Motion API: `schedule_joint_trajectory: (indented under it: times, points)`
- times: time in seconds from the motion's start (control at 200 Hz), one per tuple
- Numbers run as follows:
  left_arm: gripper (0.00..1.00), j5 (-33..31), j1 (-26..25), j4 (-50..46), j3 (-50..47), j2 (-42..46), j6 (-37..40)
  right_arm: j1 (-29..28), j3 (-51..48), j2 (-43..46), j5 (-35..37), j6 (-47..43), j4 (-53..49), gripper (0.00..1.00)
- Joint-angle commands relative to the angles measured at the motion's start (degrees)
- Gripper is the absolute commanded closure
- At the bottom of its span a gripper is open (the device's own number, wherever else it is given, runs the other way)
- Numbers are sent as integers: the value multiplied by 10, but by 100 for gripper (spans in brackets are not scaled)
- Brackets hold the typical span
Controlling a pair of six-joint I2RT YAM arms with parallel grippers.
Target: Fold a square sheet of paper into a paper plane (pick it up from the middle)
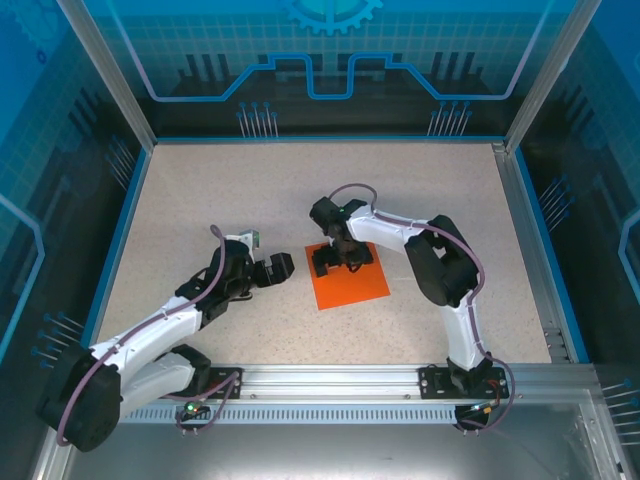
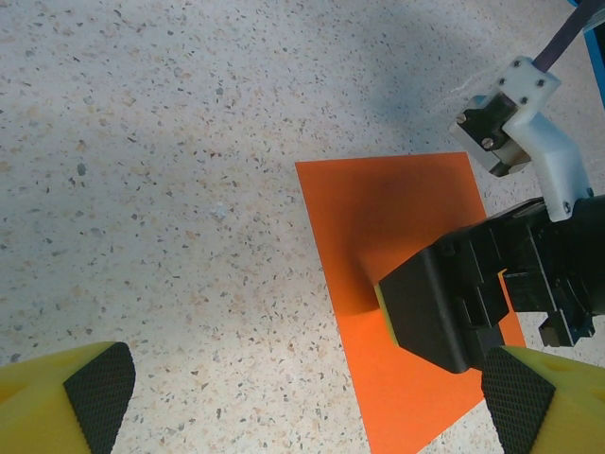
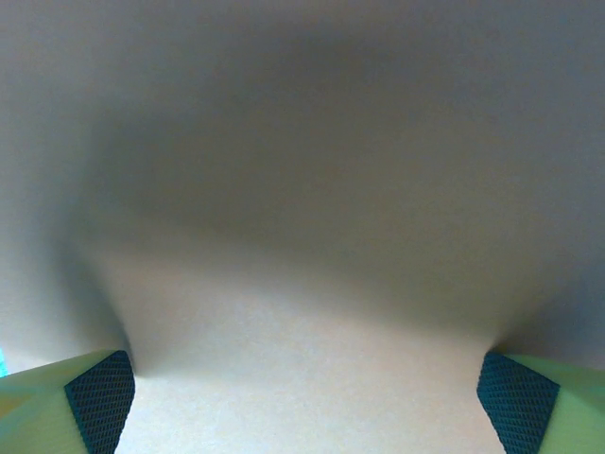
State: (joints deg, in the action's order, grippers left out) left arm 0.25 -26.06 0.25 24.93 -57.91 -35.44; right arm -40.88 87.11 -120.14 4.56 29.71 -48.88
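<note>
Gaping right pincer [image 1: 333, 262] over orange sheet [image 1: 357, 286]

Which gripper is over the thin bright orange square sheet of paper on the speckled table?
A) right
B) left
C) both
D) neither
A: in the top view the right gripper sits above the square sheet of paper, while the open left gripper hangs over bare speckled table beside it.

The square sheet of paper [image 2: 378, 227] looks smooth and matt. The worktop [image 2: 170, 170] is speckled and stone-like. The left fingers [image 2: 47, 407] are yellow plastic.
</note>
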Motion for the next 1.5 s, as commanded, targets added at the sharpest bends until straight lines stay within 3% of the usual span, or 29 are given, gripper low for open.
schedule_joint_trajectory:
  times: [0.0, 0.495, 1.24, 1.496]
  points:
    - [2, -9, 5, -12, 15, 10, 16, -5, -16, -46, -9, -4, -4, 1]
    - [2, -18, 5, -22, 20, 17, 20, -1, -45, -51, -30, 10, 27, 2]
    - [2, -17, 5, -18, 13, 27, 12, -8, -26, -28, 9, 4, -9, 12]
    - [1, -17, 5, -17, 12, 26, 10, -5, 10, 11, 30, -10, -40, 2]
